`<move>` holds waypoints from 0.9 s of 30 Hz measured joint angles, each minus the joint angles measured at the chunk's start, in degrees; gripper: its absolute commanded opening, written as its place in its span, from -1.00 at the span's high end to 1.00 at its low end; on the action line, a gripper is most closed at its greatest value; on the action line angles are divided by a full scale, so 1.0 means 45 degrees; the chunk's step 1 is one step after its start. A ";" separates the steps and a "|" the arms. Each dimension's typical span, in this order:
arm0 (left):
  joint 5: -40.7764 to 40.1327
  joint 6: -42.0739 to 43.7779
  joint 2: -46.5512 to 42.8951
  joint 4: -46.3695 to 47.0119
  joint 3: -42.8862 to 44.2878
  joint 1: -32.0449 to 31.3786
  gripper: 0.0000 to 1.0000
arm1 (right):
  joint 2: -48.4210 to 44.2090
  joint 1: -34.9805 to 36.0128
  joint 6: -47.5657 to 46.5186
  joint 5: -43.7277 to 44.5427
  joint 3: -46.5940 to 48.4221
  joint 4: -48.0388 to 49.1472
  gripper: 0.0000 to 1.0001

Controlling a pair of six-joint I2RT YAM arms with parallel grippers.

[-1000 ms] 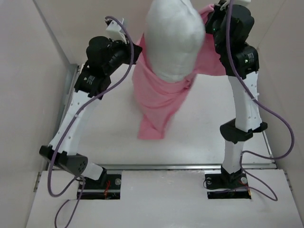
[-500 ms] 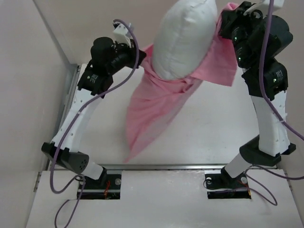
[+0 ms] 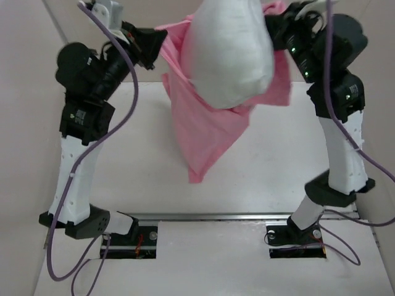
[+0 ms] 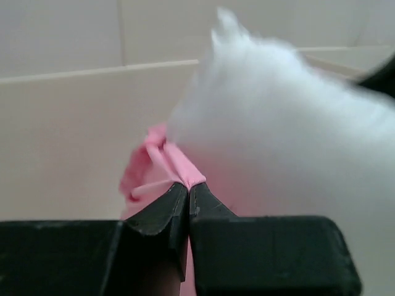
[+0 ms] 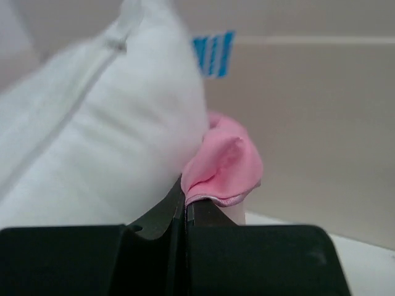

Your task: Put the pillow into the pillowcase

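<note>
Pillow [image 3: 229, 52] part-seated in the raised pillowcase [image 3: 210, 132], clear of the counter [image 3: 265, 166].
The pillow stands upright with only its lower end inside the pink mouth, and the empty sack hangs below. The left end effector [image 4: 187, 188] and the right end effector [image 5: 185, 200] are each pinched tight on a fold of hem at opposite sides. In my judgement this keeps the mouth spread so the pillow's own weight sinks it.

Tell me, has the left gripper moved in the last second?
Yes. The left gripper, shut on the pillowcase, has risen up the top view, from near the table's far edge to well above it.
</note>
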 measured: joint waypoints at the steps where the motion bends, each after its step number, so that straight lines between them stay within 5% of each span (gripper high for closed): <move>1: -0.0335 0.0010 0.0622 -0.0364 0.1214 0.0073 1.00 | -0.0889 -0.0068 -0.0131 -0.1345 -0.2011 0.0155 1.00; 4: -0.1370 0.0019 0.3279 -0.1972 0.6324 0.0748 1.00 | -0.3740 0.0034 -0.0335 -0.4478 -0.7684 0.1554 1.00; 7: -0.1122 0.0058 0.4537 -0.2035 0.7169 0.1370 1.00 | -0.5032 0.0413 0.0170 -0.2603 -0.9277 0.2744 1.00; 9: 0.0063 0.0034 0.3133 -0.1219 0.3653 0.1370 1.00 | -0.3808 0.0578 0.0073 0.0330 -0.6858 0.2914 1.00; 12: 0.1404 0.0039 0.0729 -0.0272 -0.1156 0.0617 1.00 | 0.0301 0.0520 -0.0675 0.3983 -0.0102 0.2603 1.00; 13: 0.1384 0.0058 0.0233 -0.0112 -0.1870 0.0335 1.00 | 0.1370 0.0437 -0.0782 0.4036 0.1613 0.2186 1.00; 15: 0.0962 0.0053 -0.0311 0.0311 -0.2069 -0.0131 1.00 | 0.1112 0.0306 -0.0816 0.2720 0.0937 0.1496 1.00; 19: 0.0053 -0.0044 0.1836 -0.2205 0.2837 0.0034 1.00 | -0.3560 0.0437 -0.0928 -0.3201 -0.6941 0.2249 1.00; 22: -0.1049 -0.0165 0.4571 -0.2205 0.6926 0.0826 1.00 | -0.4784 0.0651 -0.0869 -0.3978 -0.8140 0.3045 1.00; 24: -0.0865 -0.0214 0.4867 -0.2200 0.6528 0.1384 1.00 | -0.3628 0.0704 -0.0704 -0.1681 -0.5707 0.2744 1.00; 27: 0.0296 -0.0340 0.2472 -0.0792 0.1098 0.1413 1.00 | 0.0627 0.0699 -0.1078 0.1987 0.1239 0.2618 1.00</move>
